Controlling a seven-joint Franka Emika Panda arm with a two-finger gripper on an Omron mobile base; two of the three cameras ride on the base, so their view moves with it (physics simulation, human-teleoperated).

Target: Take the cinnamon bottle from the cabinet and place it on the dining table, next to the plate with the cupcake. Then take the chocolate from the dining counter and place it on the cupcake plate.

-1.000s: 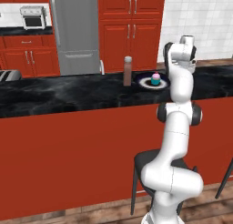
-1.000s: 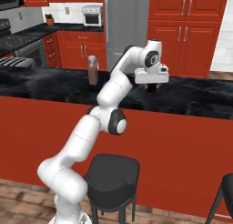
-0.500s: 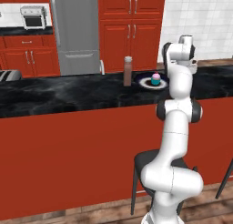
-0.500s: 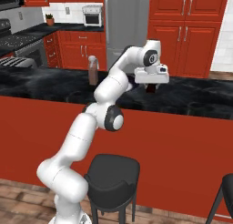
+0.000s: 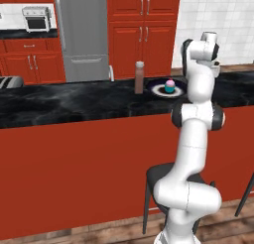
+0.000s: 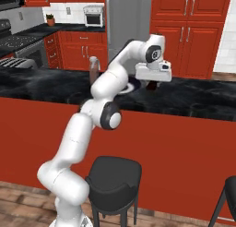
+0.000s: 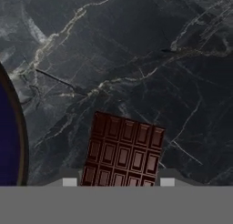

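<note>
My gripper is shut on the chocolate, a dark brown segmented bar held between the two fingertips just over the black veined dining table. In the right base view the gripper points down at the dining table, just right of the plate. The plate's dark rim curves along the hand view's left edge. The cinnamon bottle stands upright next to the plate, which carries the teal-wrapped cupcake. The bottle also shows behind my arm.
A black stool stands in front of the red panel below my arm. A toaster sits at the marble top's far left. A steel fridge and red cabinets line the back wall.
The jaws have come together on the chocolate. The arm has risen a little.
</note>
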